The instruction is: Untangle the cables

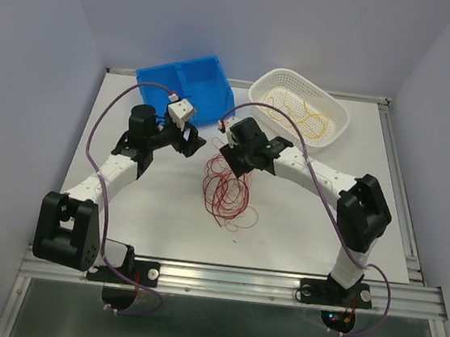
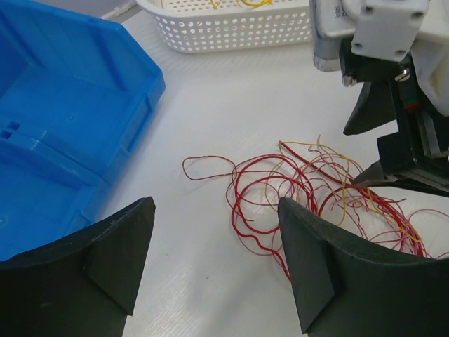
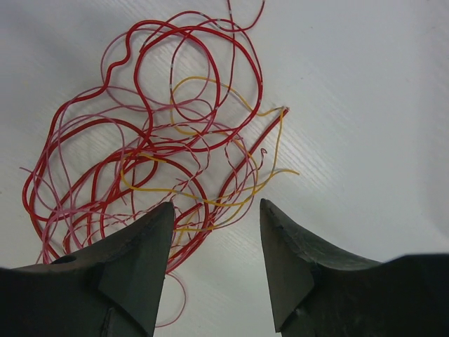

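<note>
A tangle of thin red cables with a yellow-orange strand among them lies on the white table in the middle. In the right wrist view the cables spread just beyond my right gripper, which is open and empty right over their near edge. In the left wrist view the cables lie ahead and to the right of my left gripper, which is open and empty above bare table. In the top view the right gripper hovers at the tangle's far end and the left gripper to the left of it.
A blue bin stands at the back, also at the left of the left wrist view. A white perforated basket at the back right holds yellow cables. The right arm's head hangs close over the tangle.
</note>
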